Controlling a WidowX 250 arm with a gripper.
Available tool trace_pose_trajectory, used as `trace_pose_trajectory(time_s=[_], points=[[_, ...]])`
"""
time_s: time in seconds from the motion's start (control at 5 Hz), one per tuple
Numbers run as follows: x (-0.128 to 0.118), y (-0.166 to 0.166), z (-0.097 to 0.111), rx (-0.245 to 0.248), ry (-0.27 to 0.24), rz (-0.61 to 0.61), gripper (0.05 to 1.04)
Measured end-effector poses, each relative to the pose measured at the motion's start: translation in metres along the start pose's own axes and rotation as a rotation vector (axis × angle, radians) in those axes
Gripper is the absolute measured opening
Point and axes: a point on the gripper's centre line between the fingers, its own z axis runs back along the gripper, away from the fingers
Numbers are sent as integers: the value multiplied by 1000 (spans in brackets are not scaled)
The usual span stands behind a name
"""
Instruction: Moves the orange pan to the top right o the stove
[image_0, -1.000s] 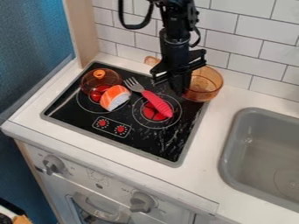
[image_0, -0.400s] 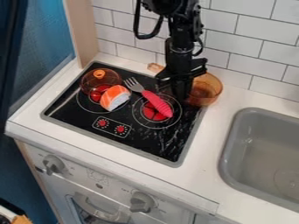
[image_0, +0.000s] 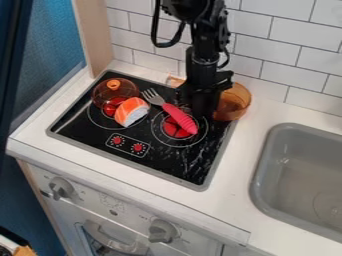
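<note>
The black gripper (image_0: 200, 107) hangs over the back right of the black stove (image_0: 180, 162), in front of the orange pan. Translucent orange, the pan (image_0: 232, 102) lies at the stove's back right corner, partly over the white counter. Its handle end (image_0: 175, 81) shows left of the gripper, and the arm hides the pan's left part. Whether the gripper touches the pan I cannot tell.
On the stove are a fork with a pink-red handle (image_0: 179, 119), close to the gripper, a salmon sushi piece (image_0: 131, 111) and an orange transparent lid (image_0: 115, 92). A grey sink (image_0: 266, 165) is at the right, a tiled wall (image_0: 280, 55) behind.
The gripper first moved slightly right and down, then a little back left. The pan has shifted slightly left and towards the front.
</note>
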Motion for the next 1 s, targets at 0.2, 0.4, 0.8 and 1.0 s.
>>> trace_pose_trajectory(time_s=[0.2, 0.4, 0.8, 1.0], points=[[-3, 0, -1, -8, 12, -18, 828], [-1, 0, 11, -26, 18, -15, 1009], [2, -2, 36, -85, 50, -11, 1001], [8, -3, 76, -154, 3, -23, 1001]])
